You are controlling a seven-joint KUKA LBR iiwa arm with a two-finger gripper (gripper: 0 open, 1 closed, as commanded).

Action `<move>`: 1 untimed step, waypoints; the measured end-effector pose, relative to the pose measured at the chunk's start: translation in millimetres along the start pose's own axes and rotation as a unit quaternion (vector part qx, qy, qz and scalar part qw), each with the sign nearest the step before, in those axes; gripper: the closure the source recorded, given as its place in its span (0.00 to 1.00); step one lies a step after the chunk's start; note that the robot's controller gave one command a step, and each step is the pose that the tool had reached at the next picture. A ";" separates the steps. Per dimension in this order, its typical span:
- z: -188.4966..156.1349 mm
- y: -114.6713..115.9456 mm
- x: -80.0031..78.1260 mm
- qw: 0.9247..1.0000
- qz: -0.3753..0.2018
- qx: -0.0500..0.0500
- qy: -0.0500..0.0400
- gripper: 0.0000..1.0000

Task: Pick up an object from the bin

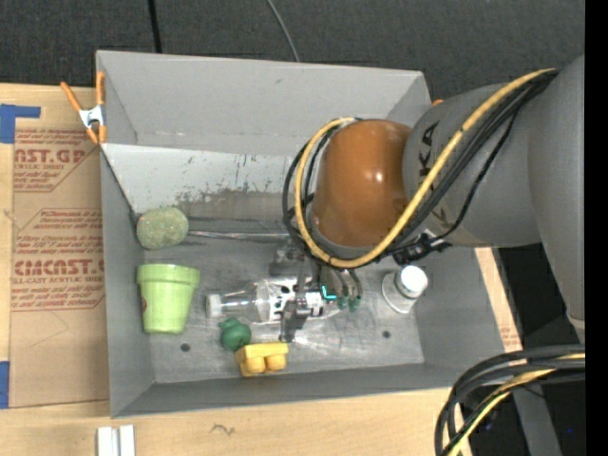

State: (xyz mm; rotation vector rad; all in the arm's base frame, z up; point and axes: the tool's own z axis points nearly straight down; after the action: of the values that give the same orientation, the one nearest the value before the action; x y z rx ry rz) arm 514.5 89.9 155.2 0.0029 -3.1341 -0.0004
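Now low in the bin: hand beside one clear plastic bottle

Six loose things lie on the floor of the grey metal bin [256, 93], one of each kind, and the light green plastic cup [167, 297] at the view's left serves as the marker for all of them. One pale green fuzzy ball [163, 227] sits just behind the cup, toward the sloping back wall, apart from it. One clear plastic bottle [239, 302] lies on its side just right of the cup, its cap end pointing toward the cup. One small dark green lump [234, 333] rests right of the cup and slightly nearer the front wall, just beside the bottle. One yellow toy brick [263, 357] lies a little farther right of the cup again, near the front wall and just beside the green lump. One small white-capped bottle [407, 285] stands far right of the cup, well apart from the other five.

The single arm comes in from the right, its round orange cover [361, 193] ringed by black and yellow cables [456, 150]. Under that cover the hand [296, 310] hangs low at the end of the clear bottle farthest from the cup. Whether it touches the bottle cannot be told. Whether the hand is spread or pressed together cannot be told either, since its tip is lost among the bottle's clear plastic and the arm's own parts.
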 end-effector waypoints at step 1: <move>-4.0 -0.4 -2.0 1.000 0.001 0.000 -0.004 0.00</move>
State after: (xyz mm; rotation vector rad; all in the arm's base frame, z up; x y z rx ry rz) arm 516.6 89.6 159.2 0.0011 -3.1418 -0.0017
